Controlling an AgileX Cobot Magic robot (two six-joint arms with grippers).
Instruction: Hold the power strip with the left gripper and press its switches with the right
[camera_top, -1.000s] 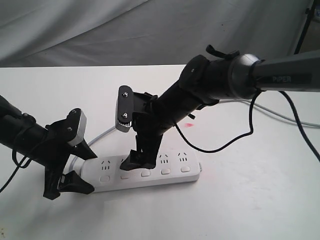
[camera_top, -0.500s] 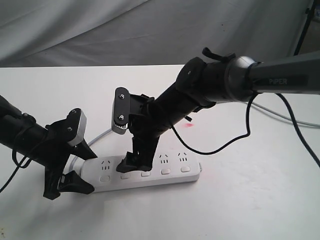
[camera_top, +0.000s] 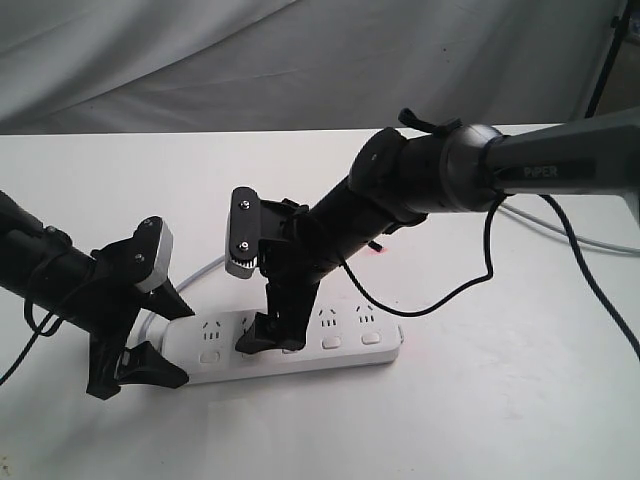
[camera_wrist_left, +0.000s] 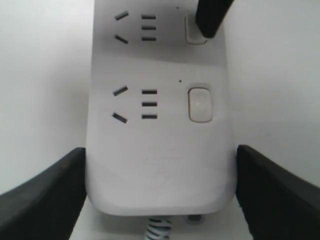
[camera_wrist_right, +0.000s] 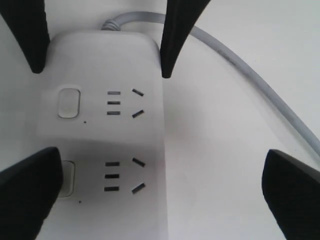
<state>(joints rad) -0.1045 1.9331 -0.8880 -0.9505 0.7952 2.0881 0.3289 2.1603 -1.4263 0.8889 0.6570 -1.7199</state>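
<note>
The white power strip (camera_top: 345, 350) lies flat on the white table, its grey cord (camera_top: 203, 270) leaving from its left end. My left gripper (camera_top: 168, 338) is shut across that end, one black finger pressed to each long side (camera_wrist_left: 47, 192). The right gripper (camera_top: 262, 335) stands open over the strip. One of its fingertips (camera_wrist_left: 210, 17) rests on the second switch (camera_wrist_left: 195, 34) from the cord end. The first switch (camera_wrist_left: 200, 104) is uncovered. In the right wrist view the strip (camera_wrist_right: 100, 55) lies below my open right gripper (camera_wrist_right: 160, 200), one finger over a switch (camera_wrist_right: 69, 177).
A black cable (camera_top: 450, 295) hangs in a loop from the right arm. Pale cables (camera_top: 565, 232) run along the table at the right. A grey cloth backdrop (camera_top: 200, 60) hangs behind. A small red light spot (camera_top: 378, 250) shows on the table.
The right gripper has hardly moved, its fingertip still at the second switch. The left gripper and the strip have stayed where they were.
</note>
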